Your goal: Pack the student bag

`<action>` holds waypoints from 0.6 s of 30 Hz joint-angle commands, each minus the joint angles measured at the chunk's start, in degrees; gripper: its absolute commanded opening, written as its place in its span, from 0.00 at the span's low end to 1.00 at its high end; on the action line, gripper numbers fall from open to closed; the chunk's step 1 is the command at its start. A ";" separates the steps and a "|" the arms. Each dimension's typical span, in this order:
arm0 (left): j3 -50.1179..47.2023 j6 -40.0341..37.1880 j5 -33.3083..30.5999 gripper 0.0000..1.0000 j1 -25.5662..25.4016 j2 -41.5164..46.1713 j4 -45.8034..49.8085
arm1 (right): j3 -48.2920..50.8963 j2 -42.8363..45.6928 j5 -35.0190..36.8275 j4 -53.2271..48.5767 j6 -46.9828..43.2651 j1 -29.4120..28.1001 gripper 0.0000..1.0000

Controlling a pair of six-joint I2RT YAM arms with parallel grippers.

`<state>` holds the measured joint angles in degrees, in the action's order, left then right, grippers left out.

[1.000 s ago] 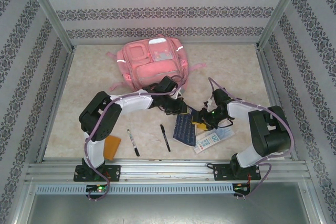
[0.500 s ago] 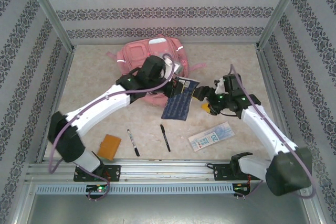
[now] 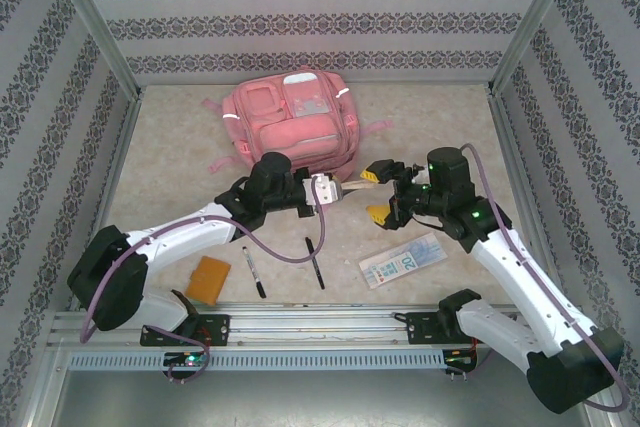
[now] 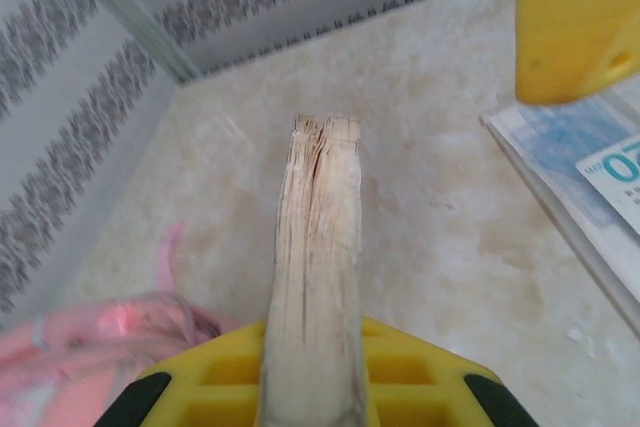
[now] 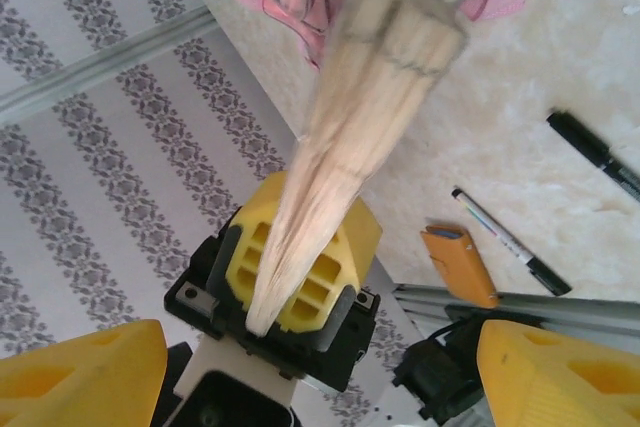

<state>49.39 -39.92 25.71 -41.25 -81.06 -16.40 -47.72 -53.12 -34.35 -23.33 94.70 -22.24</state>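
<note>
Right gripper point(image 3: 384, 192) has just let go: jaws wide, empty. Left gripper point(image 3: 322, 190) now pinches the notebook point(image 4: 318, 247) alone, edge-on, off the table. Pink bag point(image 3: 290, 122) lies at the back, just behind both. Handover is still going on; the right jaws are closing again.

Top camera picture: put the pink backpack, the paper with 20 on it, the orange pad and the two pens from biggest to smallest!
1. Pink backpack, by far.
2. Paper with 20 on it.
3. Orange pad, clearly smaller.
4. White-tipped pen and black pen look alike: a tie.
</note>
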 commanded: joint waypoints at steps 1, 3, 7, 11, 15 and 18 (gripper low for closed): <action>0.36 -8.07 4.38 0.00 -1.23 0.71 -8.25 | -0.59 -1.42 4.08 0.75 6.64 -1.91 0.81; 0.09 -8.15 5.61 0.00 -1.61 0.78 -9.58 | -0.54 -3.11 4.74 1.35 8.29 -3.08 0.80; -0.34 -9.72 7.74 0.00 -2.33 1.15 -9.29 | 0.22 -5.94 7.01 5.52 10.06 -3.42 0.67; -2.13 -8.24 7.23 0.00 -2.60 2.40 -10.72 | -0.66 -8.11 7.70 7.22 7.29 -3.40 0.23; -3.33 12.08 -2.22 0.81 -2.73 6.87 -12.19 | -0.37 -7.38 8.20 12.88 1.88 -2.81 0.05; 3.29 42.97 -16.29 0.99 -2.22 12.08 5.04 | 0.00 -6.62 6.50 22.80 -7.24 -0.17 0.05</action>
<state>46.96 -25.78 21.39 -43.44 -74.41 -19.66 -47.62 -61.34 -27.73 -12.86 96.55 -24.25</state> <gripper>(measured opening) 0.852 0.122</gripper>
